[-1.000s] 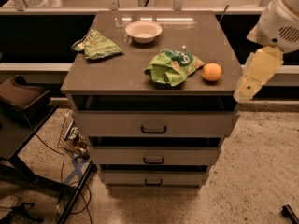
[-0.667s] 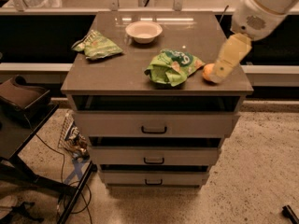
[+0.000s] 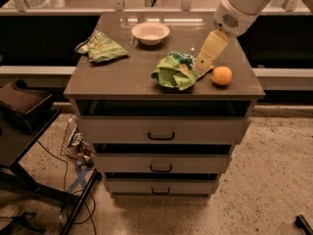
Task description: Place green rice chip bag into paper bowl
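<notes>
The green rice chip bag (image 3: 176,71) is bright lime green and crumpled, lying right of centre on the brown cabinet top (image 3: 122,75). The white paper bowl (image 3: 150,32) stands empty toward the back, up and left of the bag. My gripper (image 3: 203,64) hangs from the white arm at the upper right, with its cream-coloured end just over the bag's right edge, between the bag and an orange.
An orange (image 3: 222,75) lies right of the bag near the cabinet's right edge. A flatter, paler green bag (image 3: 100,47) lies at the back left. Below the top are several drawers (image 3: 161,131). A dark chair (image 3: 22,106) and cables stand at the left on the floor.
The arm has swung in from beyond the cabinet's right edge leftward, past the orange, until the gripper reaches the chip bag's right side. Bag, bowl and orange have not moved.
</notes>
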### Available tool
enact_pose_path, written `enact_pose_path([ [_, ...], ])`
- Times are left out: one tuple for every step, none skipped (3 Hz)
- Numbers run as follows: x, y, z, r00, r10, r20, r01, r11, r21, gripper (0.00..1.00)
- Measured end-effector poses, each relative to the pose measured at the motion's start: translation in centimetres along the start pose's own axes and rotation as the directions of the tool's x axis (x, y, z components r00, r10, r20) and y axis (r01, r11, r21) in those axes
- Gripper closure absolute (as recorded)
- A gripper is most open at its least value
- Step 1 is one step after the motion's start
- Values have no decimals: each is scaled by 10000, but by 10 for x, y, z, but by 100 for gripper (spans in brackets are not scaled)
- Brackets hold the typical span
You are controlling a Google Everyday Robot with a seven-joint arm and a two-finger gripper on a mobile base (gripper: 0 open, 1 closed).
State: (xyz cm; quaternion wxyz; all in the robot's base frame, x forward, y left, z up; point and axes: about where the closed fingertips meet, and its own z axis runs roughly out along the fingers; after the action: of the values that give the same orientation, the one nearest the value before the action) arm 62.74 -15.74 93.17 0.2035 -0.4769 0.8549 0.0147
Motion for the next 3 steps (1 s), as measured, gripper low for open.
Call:
enact_pose_path([
  [-5,1,18,9997,211,-85,-212,9995,-221,0],
  [-16,3,42,9985,498,242,-479,9961,-745,0],
  [-40,3,56,9963,468,714,-392,9937,-1051,0],
])
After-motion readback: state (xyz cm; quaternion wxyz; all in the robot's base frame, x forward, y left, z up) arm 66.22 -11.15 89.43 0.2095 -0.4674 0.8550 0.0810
